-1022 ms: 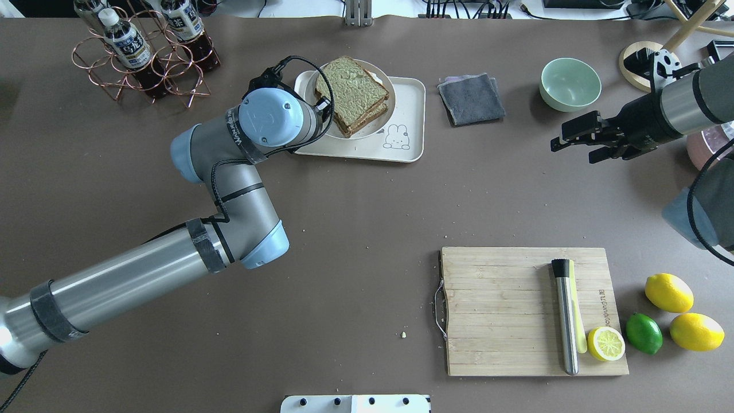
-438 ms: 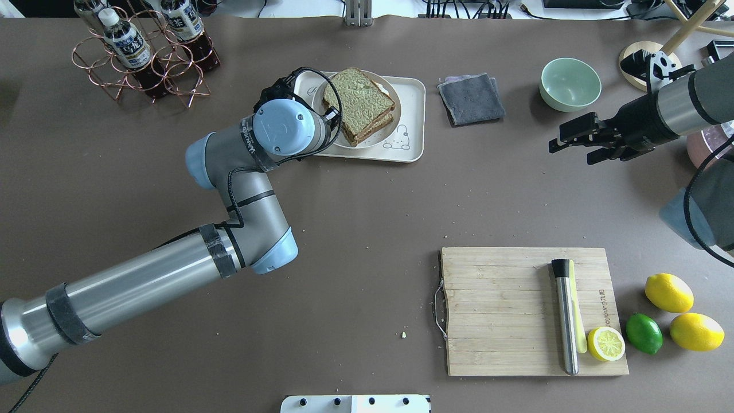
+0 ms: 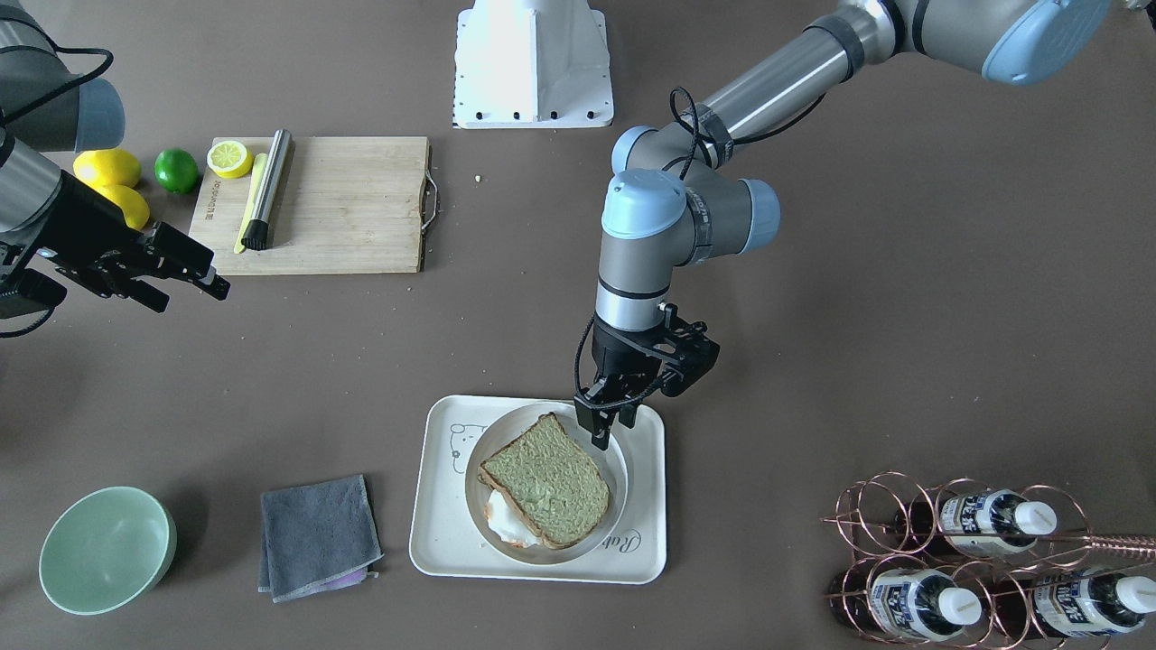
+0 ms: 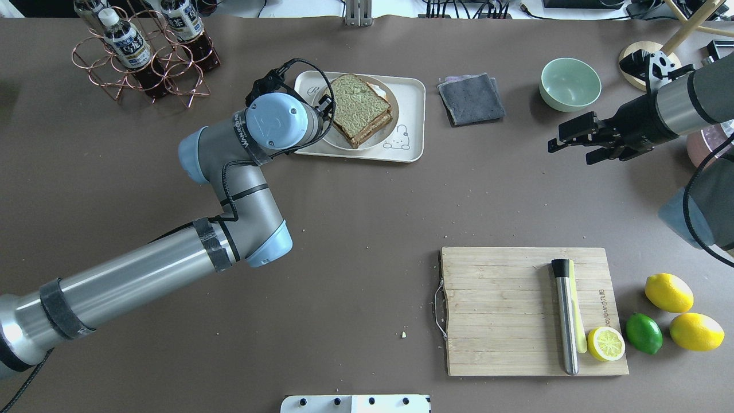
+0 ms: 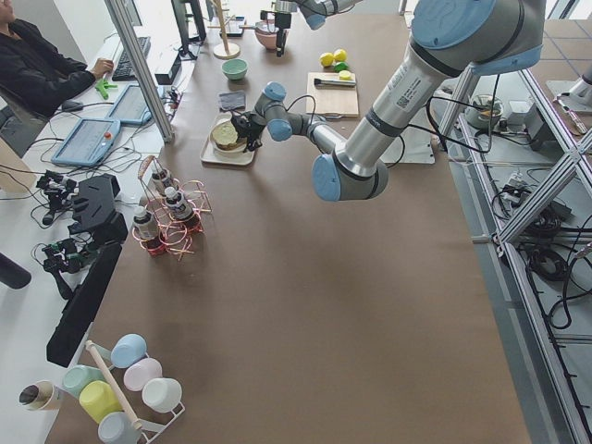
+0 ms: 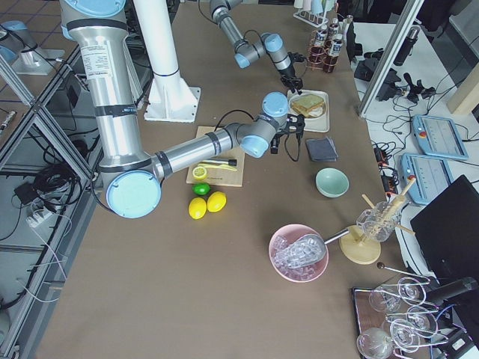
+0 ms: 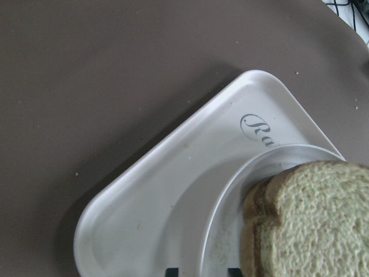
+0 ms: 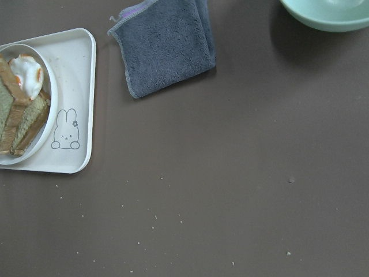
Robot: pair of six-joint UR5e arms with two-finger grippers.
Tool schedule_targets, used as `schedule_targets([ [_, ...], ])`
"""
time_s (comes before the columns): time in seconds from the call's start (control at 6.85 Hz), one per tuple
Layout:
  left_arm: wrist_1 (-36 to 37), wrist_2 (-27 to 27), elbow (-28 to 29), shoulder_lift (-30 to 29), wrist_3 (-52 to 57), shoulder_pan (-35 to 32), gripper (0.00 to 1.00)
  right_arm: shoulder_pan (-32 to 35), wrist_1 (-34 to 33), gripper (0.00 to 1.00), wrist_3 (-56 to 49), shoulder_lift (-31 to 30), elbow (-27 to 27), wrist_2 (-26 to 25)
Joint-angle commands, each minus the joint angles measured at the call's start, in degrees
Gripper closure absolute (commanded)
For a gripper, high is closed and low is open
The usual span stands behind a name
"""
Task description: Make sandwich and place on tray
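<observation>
The sandwich [image 3: 546, 483], two greenish-tan slices with a fried egg [image 3: 506, 528] poking out between them, lies on a round white plate [image 3: 617, 465]. The plate sits flat on the cream tray [image 3: 442, 542]. My left gripper [image 3: 601, 436] points down at the plate's near rim and is opening around that rim. In the left wrist view its fingertips [image 7: 171, 270] straddle the rim beside the sandwich [image 7: 311, 219] and the tray [image 7: 150, 202]. My right gripper [image 4: 565, 150] hovers open and empty far to the right. Its wrist view shows the tray [image 8: 75, 86] and the egg [image 8: 27, 69].
A grey cloth [image 4: 471, 98] and a green bowl [image 4: 570, 84] lie to the right of the tray. A copper bottle rack [image 4: 143, 51] stands to its left. A wooden cutting board [image 4: 504, 312] carries a steel tool and a lemon half. Lemons and a lime lie beside the board.
My left gripper carried the plate with the sandwich to the right and set it down level on the tray, and its wrist then shifted back left. My right arm barely moved.
</observation>
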Motion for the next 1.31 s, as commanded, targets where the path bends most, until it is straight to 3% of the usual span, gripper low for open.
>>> schedule_targets([
  [0.0, 3.76, -5.54, -5.48, 1.64, 2.9, -2.84, 0.05, 0.09, -0.48, 0.01, 0.33, 0.63, 0.21, 0.48],
  [0.15, 7.27, -10.9, -15.17, 7.91, 6.47, -4.34, 0.04, 2.09, -0.65, 0.01, 0.24, 0.28, 0.48, 0.74],
  [0.44, 22.78, -11.65, -38.45, 20.4, 19.97, -6.28, 0.04, 4.91, -6.25, 0.01, -4.21, 0.19, 0.65, 0.57],
  [0.73, 28.73, -19.09, -44.87, 24.83, 31.4, -13.01, 0.04, 10.69, -18.42, 0.01, -23.73, 0.02, 0.39, -0.31],
  [1.17, 35.83, -30.69, -47.09, 33.36, 65.61, -30.64, 0.04, 17.3, -37.87, 0.01, -55.03, -0.25, -0.05, -10.91],
])
